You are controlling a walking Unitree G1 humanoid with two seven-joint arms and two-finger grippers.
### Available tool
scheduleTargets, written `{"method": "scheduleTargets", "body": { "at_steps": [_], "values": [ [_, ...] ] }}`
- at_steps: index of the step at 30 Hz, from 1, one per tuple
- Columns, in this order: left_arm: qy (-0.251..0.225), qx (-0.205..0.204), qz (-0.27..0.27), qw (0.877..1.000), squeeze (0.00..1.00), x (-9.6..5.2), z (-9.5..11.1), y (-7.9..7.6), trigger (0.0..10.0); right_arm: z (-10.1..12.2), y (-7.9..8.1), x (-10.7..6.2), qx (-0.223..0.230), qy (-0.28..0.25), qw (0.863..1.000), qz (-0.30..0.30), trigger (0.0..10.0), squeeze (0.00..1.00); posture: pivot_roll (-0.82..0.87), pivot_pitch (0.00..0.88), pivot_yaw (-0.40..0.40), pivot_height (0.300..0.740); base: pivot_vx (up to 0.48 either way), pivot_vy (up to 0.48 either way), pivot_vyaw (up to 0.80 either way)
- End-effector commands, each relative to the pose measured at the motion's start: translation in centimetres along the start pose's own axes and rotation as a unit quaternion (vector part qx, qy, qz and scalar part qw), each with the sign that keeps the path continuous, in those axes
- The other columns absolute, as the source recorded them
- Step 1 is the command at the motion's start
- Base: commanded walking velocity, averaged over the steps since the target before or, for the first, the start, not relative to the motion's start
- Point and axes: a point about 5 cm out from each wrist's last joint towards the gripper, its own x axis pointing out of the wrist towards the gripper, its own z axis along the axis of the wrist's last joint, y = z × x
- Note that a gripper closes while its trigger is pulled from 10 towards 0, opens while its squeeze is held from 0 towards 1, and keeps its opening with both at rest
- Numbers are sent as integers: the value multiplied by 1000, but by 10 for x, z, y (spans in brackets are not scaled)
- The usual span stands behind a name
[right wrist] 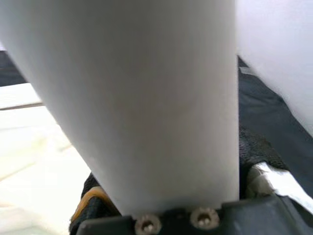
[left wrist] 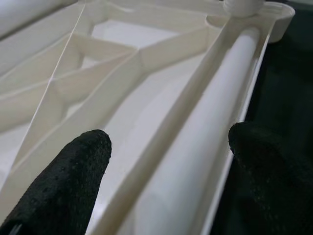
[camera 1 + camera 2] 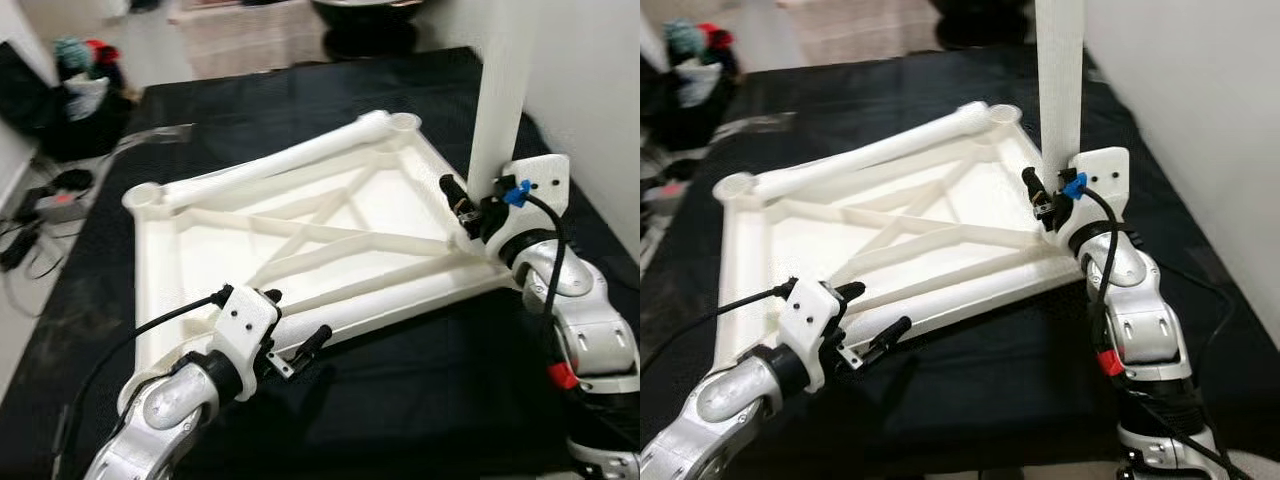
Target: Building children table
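Upside down on a black cloth (image 3: 420, 400) lies the white tabletop (image 3: 300, 235), ribbed underside showing, which is how the corner sockets are exposed for legs. At the corner nearest the right gripper (image 3: 470, 205) one white leg (image 3: 503, 90) stands upright, its foot at that corner; the gripper's black fingers are closed around the leg's lower part, and in the right wrist view the tube presses up against the palm, so the hold looks firm and low, probably to steady or seat the leg in its socket. Whether the leg is fully home cannot be seen, since the gripper covers the joint. The left gripper (image 3: 290, 335) sits at the tabletop's near edge with its fingers (image 2: 63, 186) spread wide and holding nothing; between them runs a second leg (image 2: 195, 161) lying inside the rim channel, just ahead of the fingertips. That straddle suggests it is lined up to close on this loose leg. A third leg (image 3: 290, 160) lies along the far rim, well beyond both grippers, with open sockets (image 3: 143, 193) at the far corners.
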Motion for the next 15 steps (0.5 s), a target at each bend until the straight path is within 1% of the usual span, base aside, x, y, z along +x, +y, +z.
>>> {"method": "scheduleTargets", "body": {
  "at_steps": [1,2,4,6,9,12,14,15],
  "values": [
    [10,-2,18,1000,0,-1,-5,5,10000,2,4,4,12,-4,1000,4,10000,0,-58,184,49,740,0,0,-800],
    [7,1,21,1000,0,0,-4,6,10000,3,2,6,20,-6,1000,1,10000,0,-58,184,49,740,0,0,-800],
    [7,1,21,1000,0,0,-4,6,10000,3,2,6,20,-6,1000,1,10000,0,-58,184,49,740,0,0,-800],
    [1,10,29,1000,0,1,-3,8,10000,5,-3,11,39,-11,999,-5,10000,0,-54,192,47,740,0,0,-800],
    [-1,15,33,999,0,2,-2,9,10000,7,-6,13,50,-15,999,-7,10000,0,-54,192,47,740,0,0,-800],
    [-2,23,36,999,0,5,-3,11,10000,13,-16,18,83,-29,996,-11,10000,0,-51,201,50,740,0,0,-800],
    [-1,20,35,999,0,5,-3,11,10000,16,-12,19,100,-40,994,7,10000,0,-48,203,49,740,0,0,-800],
    [-1,20,35,999,0,5,-3,11,10000,16,-12,19,100,-40,994,7,10000,0,-48,203,49,740,0,0,-800]
  ]
}}
